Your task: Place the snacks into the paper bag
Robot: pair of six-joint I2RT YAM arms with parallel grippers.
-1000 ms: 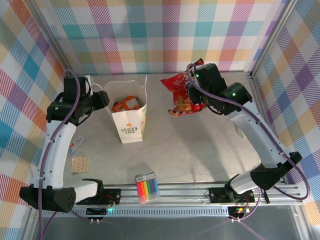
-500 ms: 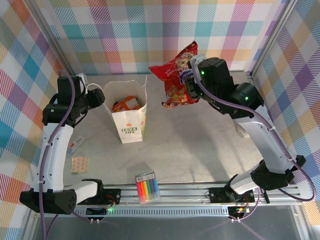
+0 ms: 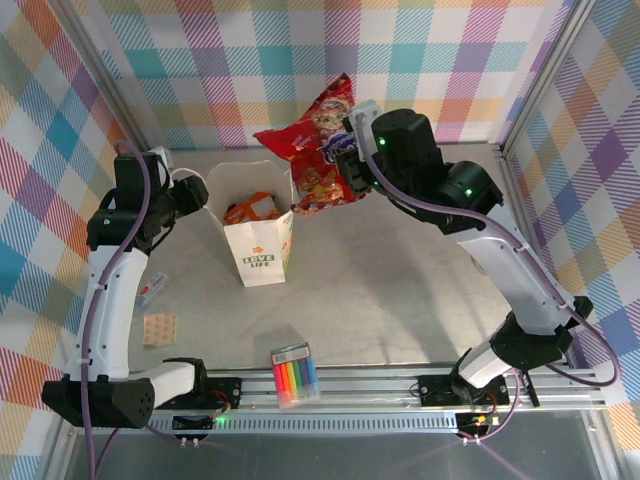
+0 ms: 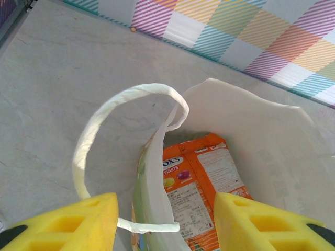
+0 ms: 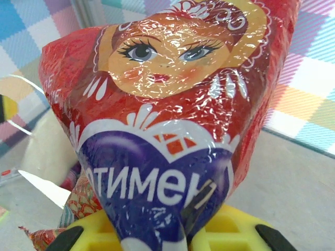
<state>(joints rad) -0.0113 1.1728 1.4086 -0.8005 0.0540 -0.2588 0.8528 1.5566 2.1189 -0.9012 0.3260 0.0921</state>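
The white paper bag [image 3: 262, 250] stands upright with its mouth open. An orange packet [image 3: 250, 209] lies inside it. My left gripper [image 3: 199, 190] is open at the bag's left rim. In the left wrist view its yellow fingers [image 4: 78, 222] straddle the bag's wall [image 4: 272, 141], beside the twisted handle [image 4: 104, 120], above the orange packet [image 4: 193, 193]. My right gripper [image 3: 352, 166] is shut on the large red packet [image 3: 312, 140], which hangs in the air just right of the bag's mouth. The red packet [image 5: 167, 104] is pinched between the right gripper's [image 5: 175, 235] yellow fingers.
A clear pack of rainbow markers [image 3: 295, 376] lies near the front rail. A small tan card [image 3: 158, 328] and a small wrapper [image 3: 152, 290] lie left of the bag by the left arm. Plaid walls enclose the table on three sides.
My right arm has lifted the red packet and carried it left, from the back right of the table to beside the bag's mouth. The left gripper has stayed at the bag's rim.
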